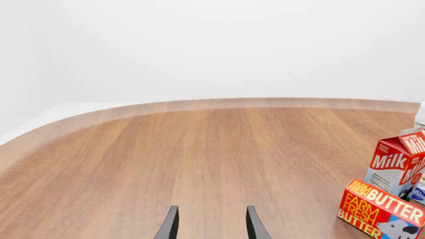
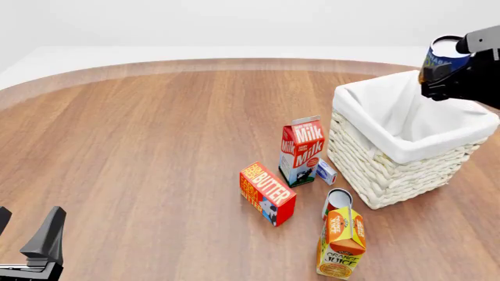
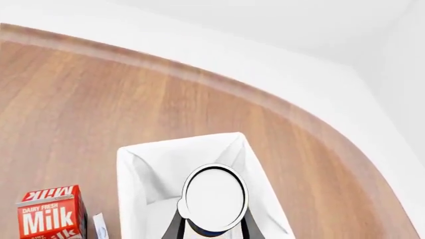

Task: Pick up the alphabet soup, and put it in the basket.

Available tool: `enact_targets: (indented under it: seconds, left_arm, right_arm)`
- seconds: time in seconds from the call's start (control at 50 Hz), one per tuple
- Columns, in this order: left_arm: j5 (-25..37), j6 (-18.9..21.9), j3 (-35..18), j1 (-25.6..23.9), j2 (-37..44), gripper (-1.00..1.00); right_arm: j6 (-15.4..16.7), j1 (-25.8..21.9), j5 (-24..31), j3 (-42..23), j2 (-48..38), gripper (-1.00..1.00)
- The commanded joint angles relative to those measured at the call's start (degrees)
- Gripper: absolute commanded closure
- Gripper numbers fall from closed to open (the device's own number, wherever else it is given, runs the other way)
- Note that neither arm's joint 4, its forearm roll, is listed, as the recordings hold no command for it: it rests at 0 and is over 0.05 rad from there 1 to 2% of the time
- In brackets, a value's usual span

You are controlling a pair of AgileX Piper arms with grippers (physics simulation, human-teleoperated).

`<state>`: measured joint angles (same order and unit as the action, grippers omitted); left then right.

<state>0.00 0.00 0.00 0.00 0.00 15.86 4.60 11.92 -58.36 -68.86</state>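
The alphabet soup (image 2: 443,54), a small can with a blue and yellow label, hangs above the far right part of the basket (image 2: 406,151). My right gripper (image 2: 439,69) is shut on it. In the right wrist view the can's whitish flat end (image 3: 214,196) sits between the fingers (image 3: 174,228), over the basket's white cloth lining (image 3: 143,164). My left gripper (image 2: 27,227) stands open at the near left of the table with nothing between its fingers (image 1: 169,224).
A milk carton (image 2: 301,149), a butter box (image 2: 267,193), an orange juice carton (image 2: 341,243), a red and white can (image 2: 338,202) and a small blue and white box (image 2: 326,171) stand left of and in front of the basket.
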Motion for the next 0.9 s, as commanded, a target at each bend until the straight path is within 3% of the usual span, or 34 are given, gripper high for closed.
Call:
enact_targets:
  seconds: [0.02,0.9]
  left_arm:
    - [0.00,0.00,0.00,0.00,0.00,-1.00]
    - [0.00,0.00,0.00,0.00,0.00,-1.00]
  right_arm:
    - [-0.63,-0.14,1.98,-3.02,-2.03,1.00]
    - [1.22,-1.67,5.06,-7.65,-10.58,1.00]
